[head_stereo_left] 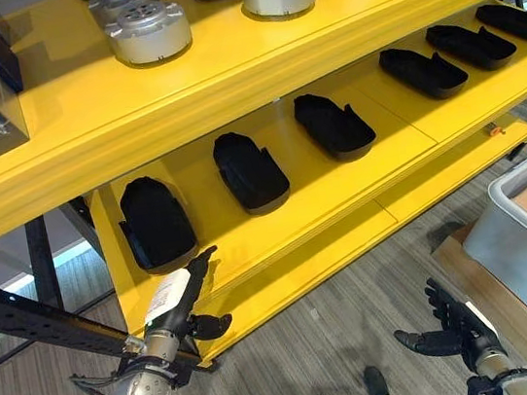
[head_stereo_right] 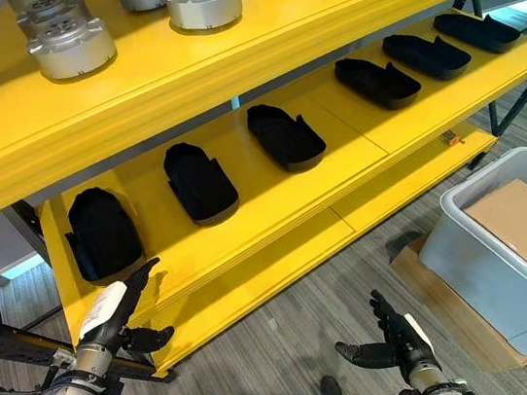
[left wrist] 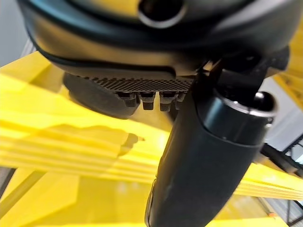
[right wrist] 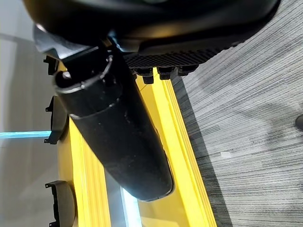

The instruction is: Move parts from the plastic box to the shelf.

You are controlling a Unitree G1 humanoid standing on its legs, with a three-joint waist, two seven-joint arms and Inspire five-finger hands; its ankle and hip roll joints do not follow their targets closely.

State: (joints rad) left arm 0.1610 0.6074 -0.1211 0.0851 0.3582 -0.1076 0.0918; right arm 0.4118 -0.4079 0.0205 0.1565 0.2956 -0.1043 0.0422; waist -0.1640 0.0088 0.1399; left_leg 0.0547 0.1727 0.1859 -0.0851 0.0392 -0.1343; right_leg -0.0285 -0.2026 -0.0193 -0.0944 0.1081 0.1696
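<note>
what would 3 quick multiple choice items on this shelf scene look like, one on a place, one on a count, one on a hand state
1. Where is the grey plastic box?
A. on the top shelf
B. on the floor at the robot's right
C. in the left hand

2. How many black parts lie on the lower shelf?
A. two
B. four
C. six

3. What state is the left hand in?
A. open, holding nothing
B. shut on a black part
C. shut on the box

Answers:
1 B, it stands on the floor beside the shelf.
2 C, six lie in a row.
3 A, its fingers are straight and hold nothing.
</note>
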